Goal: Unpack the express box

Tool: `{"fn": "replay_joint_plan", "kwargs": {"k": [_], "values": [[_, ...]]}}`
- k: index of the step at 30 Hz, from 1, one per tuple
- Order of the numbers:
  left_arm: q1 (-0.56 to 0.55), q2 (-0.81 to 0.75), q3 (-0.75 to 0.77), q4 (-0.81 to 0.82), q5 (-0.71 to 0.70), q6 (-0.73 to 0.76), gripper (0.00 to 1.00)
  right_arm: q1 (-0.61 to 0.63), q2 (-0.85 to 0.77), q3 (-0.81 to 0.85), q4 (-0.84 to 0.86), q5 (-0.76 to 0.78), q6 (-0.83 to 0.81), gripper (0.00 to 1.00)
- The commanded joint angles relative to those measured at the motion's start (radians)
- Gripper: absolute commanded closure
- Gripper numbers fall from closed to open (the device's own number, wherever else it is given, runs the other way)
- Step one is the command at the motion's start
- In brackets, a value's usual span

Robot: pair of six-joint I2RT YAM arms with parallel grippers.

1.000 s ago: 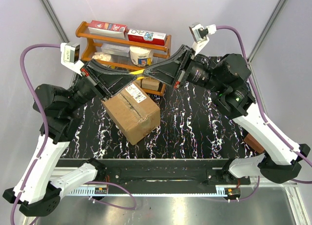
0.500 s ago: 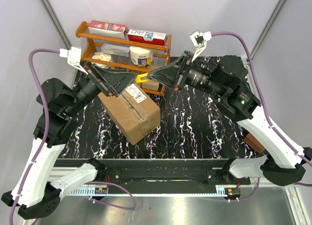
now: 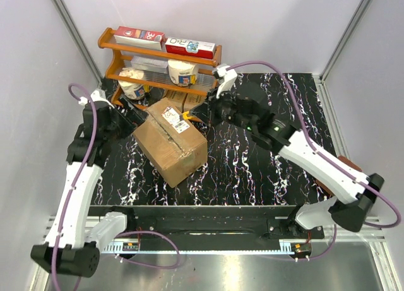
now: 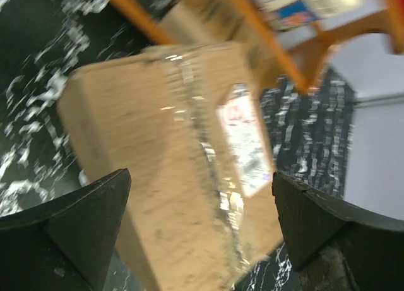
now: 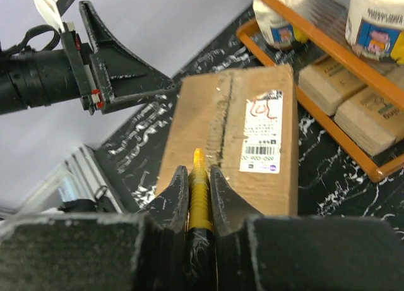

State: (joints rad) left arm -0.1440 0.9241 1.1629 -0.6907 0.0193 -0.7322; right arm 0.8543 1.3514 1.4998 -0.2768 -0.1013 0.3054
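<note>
Express box (image 3: 170,142) lies between open left end effector (image 4: 201,193) and right end effector (image 5: 195,174) clamping yellow tool (image 5: 198,199).

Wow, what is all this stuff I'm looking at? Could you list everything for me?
express box: one, brown cardboard with white label and clear tape, flaps shut, middle-left of the table.
wooden rack: one, orange, far edge of the table.
flat boxes: two, red and white, rack's top shelf.
tubs: two, white with blue labels, one on middle shelf, one on bottom shelf.
small cartons: at least two, tan, bottom shelf.
table: one, black with white marbling.
yellow tool: one, held above the express box.
left end effector: one, black, open, left of the express box.
right end effector: one, black, shut on the yellow tool.
</note>
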Motion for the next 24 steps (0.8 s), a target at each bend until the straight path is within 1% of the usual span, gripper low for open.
{"fn": "replay_joint_plan", "kwargs": {"k": [1,5,8,9,11,12,13,15,17,19,24], "values": [[0.104,0.045,-0.075,0.022,0.120,-0.042,0.01,-0.003,0.060,-0.007,0.102,0.044,-0.061,1.00],[0.119,0.097,-0.081,0.029,0.087,-0.010,0.01,-0.003,0.098,-0.007,0.128,0.057,-0.083,1.00],[0.123,0.131,-0.095,0.056,0.065,0.020,0.01,-0.003,0.123,-0.004,0.146,0.046,-0.100,1.00],[0.124,0.142,-0.101,0.087,0.062,0.031,0.01,-0.003,0.132,0.000,0.148,0.040,-0.101,1.00],[0.136,0.142,-0.144,0.152,0.122,0.075,0.01,0.002,0.159,0.013,0.162,0.032,-0.104,1.00],[0.139,0.134,-0.161,0.214,0.142,0.086,0.01,0.005,0.172,0.020,0.165,0.032,-0.107,1.00],[0.142,0.133,-0.187,0.235,0.168,0.094,0.01,0.009,0.199,0.042,0.166,0.035,-0.114,1.00],[0.142,0.143,-0.203,0.259,0.171,0.119,0.01,0.029,0.230,0.063,0.174,0.058,-0.138,1.00],[0.185,0.163,-0.204,0.254,0.171,0.134,0.01,0.038,0.284,0.108,0.183,0.077,-0.155,1.00],[0.228,0.188,-0.206,0.246,0.209,0.143,0.01,0.052,0.339,0.160,0.169,0.119,-0.180,1.00],[0.293,0.193,-0.244,0.293,0.274,0.143,0.01,0.058,0.420,0.206,0.202,0.146,-0.200,1.00]]}}
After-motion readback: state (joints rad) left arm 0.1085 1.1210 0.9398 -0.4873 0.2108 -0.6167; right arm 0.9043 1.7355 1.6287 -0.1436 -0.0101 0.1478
